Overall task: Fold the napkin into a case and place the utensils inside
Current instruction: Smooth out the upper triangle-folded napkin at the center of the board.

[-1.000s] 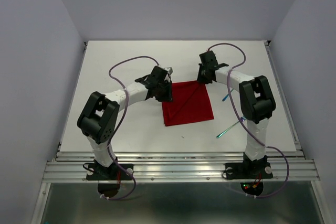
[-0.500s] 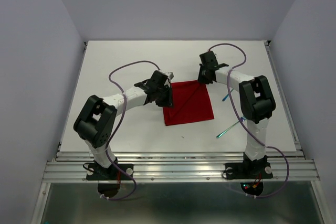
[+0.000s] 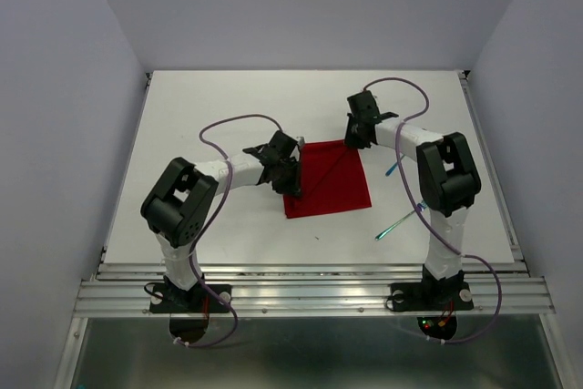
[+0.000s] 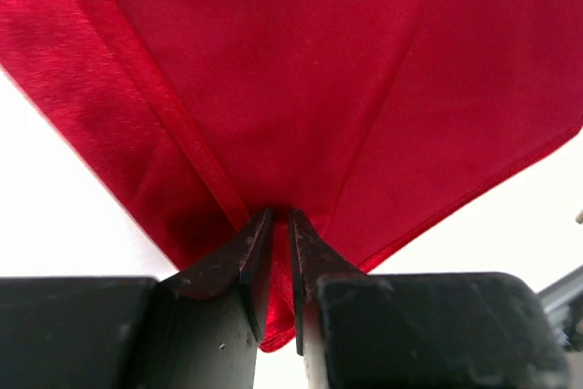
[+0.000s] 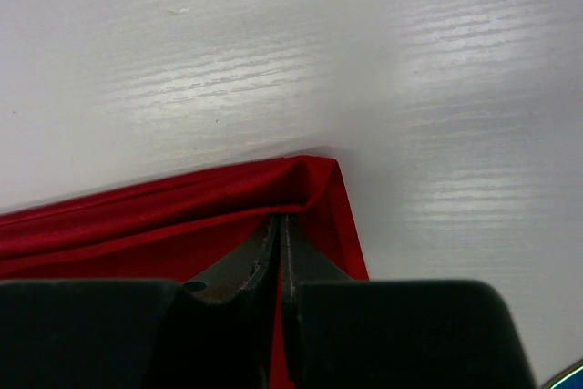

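Note:
The red napkin (image 3: 330, 179) lies partly folded on the white table, with a diagonal crease. My left gripper (image 3: 293, 170) is slightly open over the napkin's near left part; in the left wrist view (image 4: 281, 225) red cloth (image 4: 364, 88) lies beneath the jaws. My right gripper (image 3: 350, 141) is shut on the napkin's far right corner; in the right wrist view (image 5: 280, 225) the cloth (image 5: 182, 216) bunches at the fingertips. A teal-handled utensil (image 3: 398, 220) lies right of the napkin near the right arm. Another thin teal utensil (image 3: 393, 167) lies farther back, partly hidden by the arm.
The white table (image 3: 200, 116) has a raised metal rail along its near edge (image 3: 310, 271). Grey walls enclose the left, right and back sides. Purple cables loop over both arms.
My left gripper has moved nearer along the napkin's left edge. My right gripper has stayed at the far corner.

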`<state>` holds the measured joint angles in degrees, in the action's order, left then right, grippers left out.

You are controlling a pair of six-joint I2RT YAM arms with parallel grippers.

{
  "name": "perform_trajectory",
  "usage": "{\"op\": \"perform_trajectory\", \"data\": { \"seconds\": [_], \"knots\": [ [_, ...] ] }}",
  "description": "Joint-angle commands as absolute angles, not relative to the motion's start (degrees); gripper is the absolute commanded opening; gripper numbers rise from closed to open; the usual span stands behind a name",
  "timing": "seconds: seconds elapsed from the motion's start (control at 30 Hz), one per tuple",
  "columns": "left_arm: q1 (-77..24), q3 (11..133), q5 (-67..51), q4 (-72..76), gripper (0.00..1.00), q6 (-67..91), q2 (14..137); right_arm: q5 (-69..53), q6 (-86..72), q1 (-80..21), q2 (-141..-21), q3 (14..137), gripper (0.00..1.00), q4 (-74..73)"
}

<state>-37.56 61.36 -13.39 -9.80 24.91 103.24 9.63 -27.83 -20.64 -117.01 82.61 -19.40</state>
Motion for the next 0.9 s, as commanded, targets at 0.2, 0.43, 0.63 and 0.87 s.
{"op": "perform_trajectory", "data": {
  "seconds": [0.2, 0.43, 0.63, 0.87],
  "knots": [
    [-37.5, 64.1, -9.1, -12.4, 0.24, 22.7, 102.7, 6.7, -27.6, -20.3, -109.9, 80.9, 0.09, -18.4],
    [-37.4, 65.2, -8.3, -12.9, 0.24, 22.9, 102.7, 1.1, -29.4, -21.4, -104.5, 74.8, 0.09, -16.0],
    [-36.5, 66.6, -6.9, -12.9, 0.24, 24.1, 101.1, -3.1, -31.7, -23.8, -101.4, 70.1, 0.09, -14.2],
    [-33.1, 68.2, -7.6, -12.0, 0.24, 25.8, 101.2, -4.0, -34.2, -28.7, -100.3, 68.3, 0.09, -12.7]
  ]
}}
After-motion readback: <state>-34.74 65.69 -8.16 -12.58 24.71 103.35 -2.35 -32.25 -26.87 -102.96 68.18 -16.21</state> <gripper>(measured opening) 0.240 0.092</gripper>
